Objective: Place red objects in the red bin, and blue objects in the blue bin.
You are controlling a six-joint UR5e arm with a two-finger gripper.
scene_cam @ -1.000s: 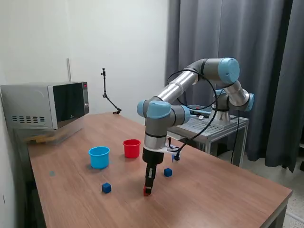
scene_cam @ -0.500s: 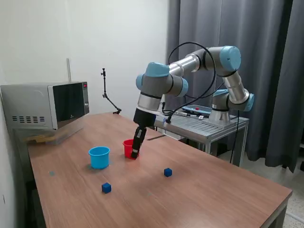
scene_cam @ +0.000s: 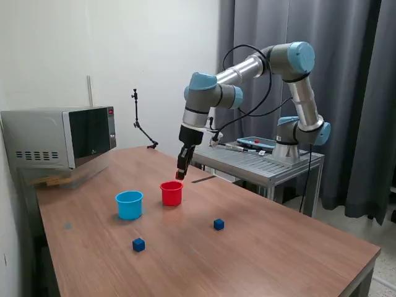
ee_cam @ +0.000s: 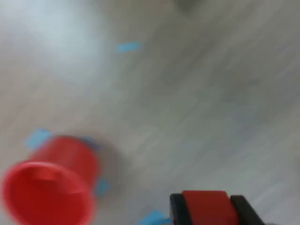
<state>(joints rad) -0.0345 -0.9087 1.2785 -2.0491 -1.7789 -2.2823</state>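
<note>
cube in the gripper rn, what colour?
Red cube, clamped in the gripper; clearest in the wrist view.

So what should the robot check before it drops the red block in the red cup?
1. Red block held between the pincer fingers: ok, wrist view shows it clamped.
2. Pincer right over the red cup: not ok, in the wrist view the cup sits off to one side.
3. Red cup upright, mouth open: ok.
4. Blue cup out of the way: ok, it stands apart from the red cup.
5. Anything already inside the red cup: cannot tell, picture is blurry.
6. Two blue cubes left on the table: ok, for later.
</note>
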